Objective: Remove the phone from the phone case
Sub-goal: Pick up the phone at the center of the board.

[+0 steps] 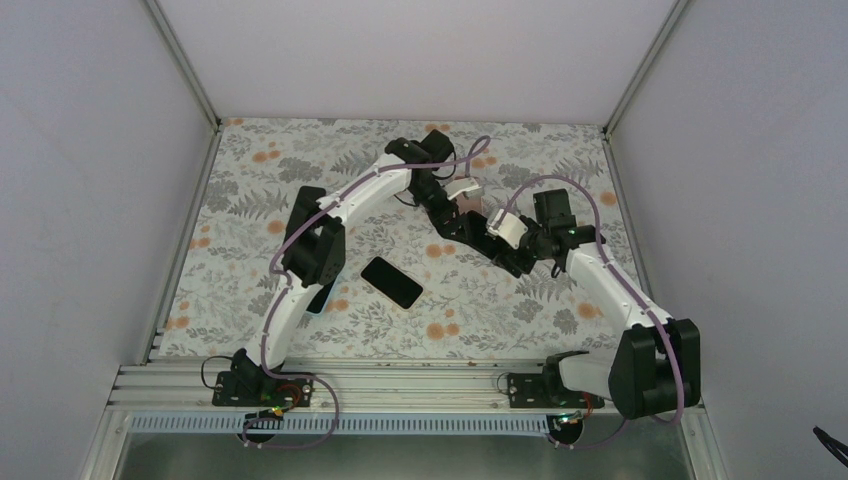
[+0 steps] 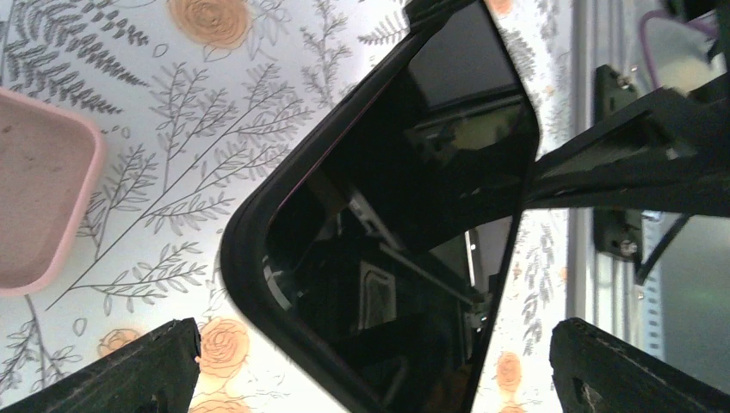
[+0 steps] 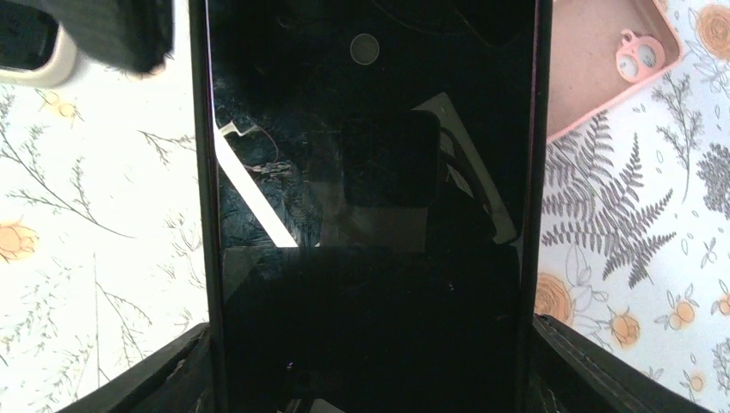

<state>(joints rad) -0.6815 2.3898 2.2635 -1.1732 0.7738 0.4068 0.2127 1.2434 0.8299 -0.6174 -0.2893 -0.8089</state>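
phone [image 3: 370, 215], black and glossy with a dark screen, is out of its case and sits between the two fingers of the right gripper [image 3: 370, 344]. one finger presses against each long edge, so the jaws are closed across its width and grip it. the phone runs straight out ahead of those fingers, above the flowered tablecloth [image 3: 86, 215].

the pink case [image 3: 603, 60] lies hollow side up on the cloth, just to the right of the phone's far end and apart from it.

the left gripper [image 2: 370, 344] faces the phone from the opposite end. its fingers are spread as wide as they go and hold nothing, and a rounded corner of the tilted phone lies ahead of the gap. one left finger [image 3: 112, 34] is just beside the phone's far left corner; contact cannot be told.

from overhead, a second phone [image 1: 392, 282] lies flat on the cloth, well apart from both grippers, toward the arm bases.
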